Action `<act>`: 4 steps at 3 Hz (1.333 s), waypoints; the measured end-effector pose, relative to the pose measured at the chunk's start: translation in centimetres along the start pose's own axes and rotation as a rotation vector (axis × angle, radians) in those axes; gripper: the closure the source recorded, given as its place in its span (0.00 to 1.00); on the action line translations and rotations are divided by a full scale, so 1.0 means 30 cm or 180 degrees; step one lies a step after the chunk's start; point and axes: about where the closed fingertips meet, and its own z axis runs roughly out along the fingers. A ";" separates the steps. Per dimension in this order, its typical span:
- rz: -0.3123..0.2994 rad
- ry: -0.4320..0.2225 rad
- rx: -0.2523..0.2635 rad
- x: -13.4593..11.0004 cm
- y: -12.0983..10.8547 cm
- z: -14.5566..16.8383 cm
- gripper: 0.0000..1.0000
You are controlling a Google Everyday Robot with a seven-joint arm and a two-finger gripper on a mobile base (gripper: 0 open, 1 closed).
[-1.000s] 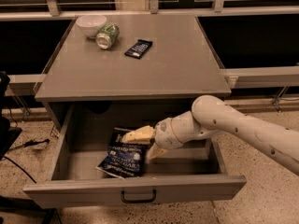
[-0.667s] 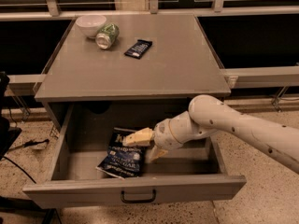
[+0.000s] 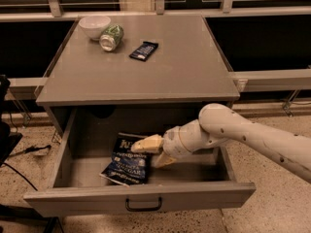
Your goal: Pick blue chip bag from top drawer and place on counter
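The reach-and-grasp step is in hand. The pale two-fingered claw (image 3: 145, 156) hangs inside the wide grey top drawer (image 3: 141, 198), its fingers spread and holding nothing, over the right edge of the dark navy foil chip bag (image 3: 125, 161), which lies near the drawer's front edge. Next it likely must drop, close on the foil, then lift it to the flat grey surface (image 3: 146, 76). Compared with a second ago the claw sits slightly lower, and the bag has not shifted.

White rounded arm (image 3: 252, 136), dotted with dark screws, carries cream 2-finger gripper (image 3: 145, 157) in the top drawer (image 3: 194, 194).
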 end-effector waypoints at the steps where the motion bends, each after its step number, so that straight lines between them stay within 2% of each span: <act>1: 0.0121 0.0036 0.0136 0.009 0.011 -0.001 0.30; 4: 0.0289 0.0037 0.0340 0.012 0.018 0.000 0.31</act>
